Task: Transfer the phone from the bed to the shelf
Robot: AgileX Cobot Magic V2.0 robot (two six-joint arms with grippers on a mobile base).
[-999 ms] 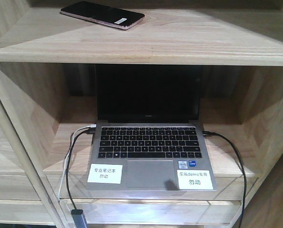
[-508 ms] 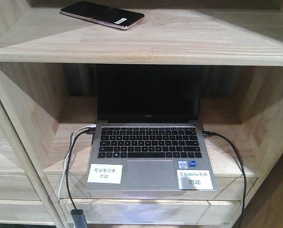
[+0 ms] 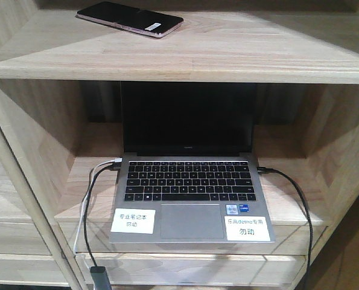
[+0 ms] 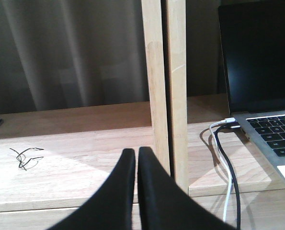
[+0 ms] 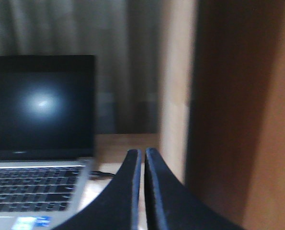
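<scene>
The slim black smartphone with a pinkish edge lies flat on the upper plank of the pale wooden shelf, above the open grey laptop. My left claw and right claw are both closed and empty.

The phone is lying flat on the top board of the shelf, toward its left side. In the compartment under it, a laptop is sitting open. Cables are hanging off the laptop's left side, and another cable off its right.
</scene>
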